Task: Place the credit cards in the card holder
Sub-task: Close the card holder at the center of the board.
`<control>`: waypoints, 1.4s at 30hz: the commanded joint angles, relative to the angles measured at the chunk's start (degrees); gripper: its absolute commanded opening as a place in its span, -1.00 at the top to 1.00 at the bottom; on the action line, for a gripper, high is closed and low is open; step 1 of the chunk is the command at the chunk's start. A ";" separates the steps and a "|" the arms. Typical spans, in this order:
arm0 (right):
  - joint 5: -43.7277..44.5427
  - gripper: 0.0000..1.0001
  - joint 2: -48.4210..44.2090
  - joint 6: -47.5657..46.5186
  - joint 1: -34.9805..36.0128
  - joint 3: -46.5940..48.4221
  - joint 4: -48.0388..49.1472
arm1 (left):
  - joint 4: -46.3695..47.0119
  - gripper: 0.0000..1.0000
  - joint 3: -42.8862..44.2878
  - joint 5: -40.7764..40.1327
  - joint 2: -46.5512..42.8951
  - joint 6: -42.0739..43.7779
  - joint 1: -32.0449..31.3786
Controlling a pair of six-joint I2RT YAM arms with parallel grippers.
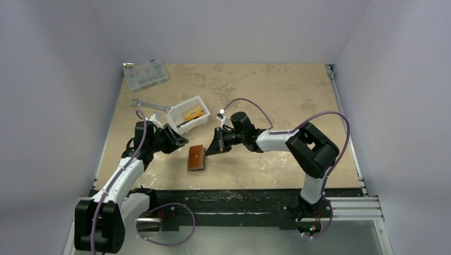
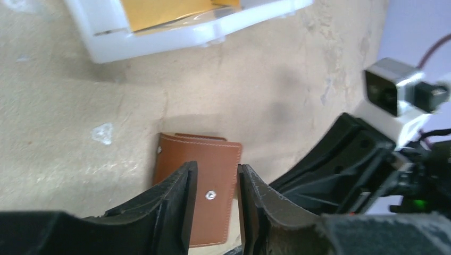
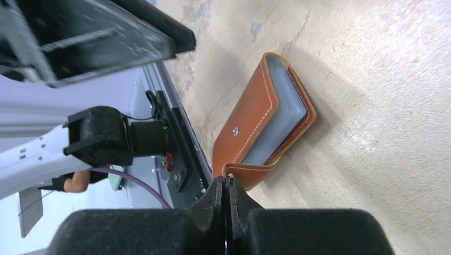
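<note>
the card holder (image 3: 250, 122) is tan-brown leather with a pale stitched line along its edges, a small silver stud on its face and grey striped leaves inside. the table (image 1: 276, 90) is beige, mottled with darker brown patches. the tray (image 1: 198, 125) is white, and the credit card (image 1: 192, 113) in it is orange-yellow. the wrench (image 1: 150, 105) is silver; the compartmented box (image 1: 145, 75) is clear. the left arm (image 1: 125, 175) and right arm (image 1: 276, 141) are white with black joints and purple cables (image 1: 324, 113). the left pincer (image 2: 217, 166) and right pincer (image 3: 224, 183) are matte black.

One card holder (image 1: 196, 158), one tray (image 1: 194, 125), one wrench (image 1: 146, 104), one clear box (image 1: 145, 75).
</note>
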 commanded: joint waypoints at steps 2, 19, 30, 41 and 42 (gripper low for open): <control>3.06 1.00 -3.63 2.49 -0.76 0.17 0.80 | -1.94 0.30 -4.54 -3.58 -0.11 -2.13 -0.35; 7.15 1.00 -2.68 -1.83 -0.81 4.77 -6.21 | 11.83 0.26 -11.23 -2.57 5.98 -6.73 -8.57; 10.32 1.00 -0.12 -3.64 0.38 6.84 -8.12 | 11.03 0.27 -10.56 -5.69 6.51 -10.22 -11.56; 12.34 1.00 2.72 -9.39 2.88 9.18 -12.97 | 12.73 0.30 -10.70 -6.57 7.42 -12.22 -13.24; 12.52 1.00 2.65 -9.97 2.92 9.24 -13.39 | 12.69 0.29 -10.71 -6.61 7.37 -12.24 -13.24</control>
